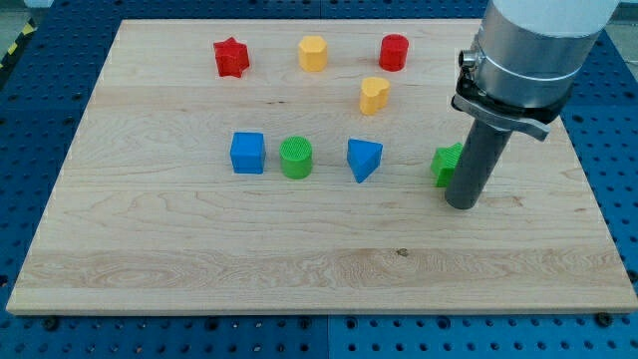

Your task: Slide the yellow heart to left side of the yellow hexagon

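Your end effector here is a plain dark rod with nothing to open or close, and it has hold of nothing. My tip (464, 202) rests on the wooden surface (199, 259) toward the view's right, just beside a green block (446, 163) that sits at the rod's left edge. The rod hides part of that block, so you may be looking at a star, but its shape cannot be told for sure, nor whether rod and block actually touch.

The yellow heart (374, 95) lies up and to the left of my tip, well apart from it, in the upper middle of the surface. The yellow hexagon (313, 53) is above and to the left of the heart, near it but not touching. So you see the heart on the hexagon's lower right side.

Along the view's top, a red star (230, 57) sits left of the hexagon and a red cylinder (394, 52) right of it, just above the heart. Across the middle you have a row: a blue cube (247, 153), a green cylinder (296, 158) just beside it, then a blue triangle (363, 159), then the green block by the rod. All of these stand clear of one another.
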